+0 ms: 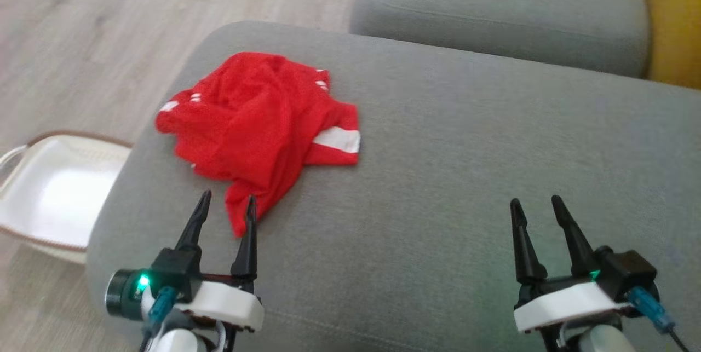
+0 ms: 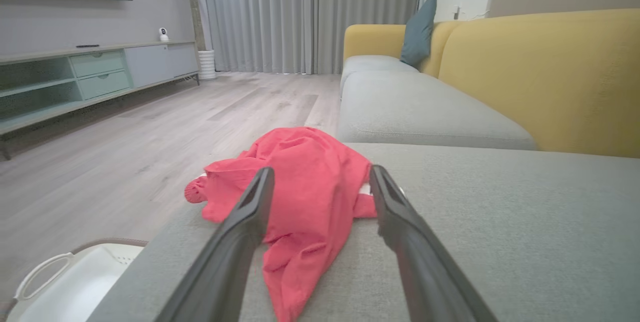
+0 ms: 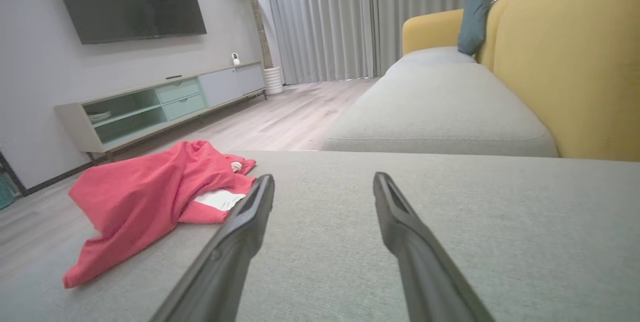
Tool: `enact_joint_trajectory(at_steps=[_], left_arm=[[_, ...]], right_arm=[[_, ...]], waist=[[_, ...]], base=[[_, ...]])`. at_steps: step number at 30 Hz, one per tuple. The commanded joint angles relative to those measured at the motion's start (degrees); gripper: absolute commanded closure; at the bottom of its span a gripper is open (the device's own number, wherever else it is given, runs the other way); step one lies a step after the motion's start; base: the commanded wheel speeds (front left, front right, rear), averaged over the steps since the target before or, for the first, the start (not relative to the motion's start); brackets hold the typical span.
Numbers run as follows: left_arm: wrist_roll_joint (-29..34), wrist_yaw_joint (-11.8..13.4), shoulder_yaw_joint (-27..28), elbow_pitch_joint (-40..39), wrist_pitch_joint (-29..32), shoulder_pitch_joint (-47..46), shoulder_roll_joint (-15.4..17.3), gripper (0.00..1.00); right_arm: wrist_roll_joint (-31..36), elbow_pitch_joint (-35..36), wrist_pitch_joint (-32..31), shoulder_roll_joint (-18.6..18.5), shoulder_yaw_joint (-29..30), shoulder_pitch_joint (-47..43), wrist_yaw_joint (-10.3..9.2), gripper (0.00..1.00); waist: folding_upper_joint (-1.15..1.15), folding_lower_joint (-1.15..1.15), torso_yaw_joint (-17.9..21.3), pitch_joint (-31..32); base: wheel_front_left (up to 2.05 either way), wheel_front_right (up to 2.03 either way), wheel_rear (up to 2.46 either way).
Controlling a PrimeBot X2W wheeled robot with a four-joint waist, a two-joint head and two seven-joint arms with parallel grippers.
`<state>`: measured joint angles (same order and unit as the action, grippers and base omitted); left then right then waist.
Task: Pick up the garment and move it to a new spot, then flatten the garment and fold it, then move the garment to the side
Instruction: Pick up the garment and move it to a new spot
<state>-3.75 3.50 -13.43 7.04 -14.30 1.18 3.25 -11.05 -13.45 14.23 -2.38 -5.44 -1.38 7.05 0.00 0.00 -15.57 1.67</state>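
Now, your crumpled red mesh garment (image 1: 257, 127) lies bunched on the grey fabric sofa cushion (image 1: 438, 188) near its left edge; your left jaws stand open around its nearest tail, your right jaws open, well apart

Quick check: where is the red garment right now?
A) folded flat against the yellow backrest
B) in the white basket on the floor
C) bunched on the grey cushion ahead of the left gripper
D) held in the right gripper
C: the red garment lies bunched on the grey cushion just ahead of the open left gripper; the right gripper is open and empty.
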Motion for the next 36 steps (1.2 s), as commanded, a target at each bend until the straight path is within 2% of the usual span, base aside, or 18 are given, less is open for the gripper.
enact_joint_trajectory(at_steps=[1,9,15,20,25,29,32,36], left_arm=[[0.67,-0.28,2.46,-2.03,-0.70,-1.33,-0.21,0.00],[0.86,-0.58,3.49,-2.57,-0.70,-0.58,-0.24,0.00],[0.75,-0.80,4.47,-3.03,-0.70,0.02,-0.26,0.00],[0.70,-0.95,5.68,-3.71,-0.70,-0.22,-0.15,0.00],[-2.36,-3.22,7.74,-0.38,-0.70,-2.97,0.53,0.00],[-3.48,-5.23,9.40,0.97,-0.70,-8.44,2.21,0.00],[-3.94,-6.88,10.28,2.85,-0.56,-14.05,4.71,0.00],[-6.69,-9.24,10.71,7.01,3.84,-23.62,7.98,0.00]], right_arm=[[-0.55,1.67,0.77,-0.50,-1.81,0.90,0.44,0.00],[-1.73,1.64,0.77,-0.50,-3.30,0.63,0.44,0.00],[-2.05,1.55,0.77,-0.50,-3.75,0.59,0.44,0.00],[-1.98,1.73,0.77,-0.50,-3.54,1.12,0.44,0.00],[-0.79,2.28,0.77,-0.50,-2.43,2.40,0.44,0.00],[0.89,3.08,0.77,-0.50,-0.72,3.93,0.44,0.00],[2.19,4.30,0.77,-0.50,0.52,5.52,0.44,0.00],[3.28,6.10,0.77,-0.50,1.72,7.62,0.44,0.00]], waist=[[0.00,0.00,-2.84,0.15],[0.00,0.00,-7.42,0.63],[0.00,0.00,-8.09,0.61],[0.00,0.00,-6.92,-0.35],[0.00,0.00,-4.44,-3.37],[0.00,0.00,-2.19,-7.05],[0.00,0.00,-0.29,-10.39],[0.00,0.00,2.06,-14.56]], base=[[0.00,0.00,0.00],[0.00,0.00,0.00],[0.00,0.00,0.00],[0.00,0.00,0.00],[0.00,0.00,0.00],[0.00,0.00,0.00],[0.00,0.00,0.00],[0.00,0.00,0.00]])
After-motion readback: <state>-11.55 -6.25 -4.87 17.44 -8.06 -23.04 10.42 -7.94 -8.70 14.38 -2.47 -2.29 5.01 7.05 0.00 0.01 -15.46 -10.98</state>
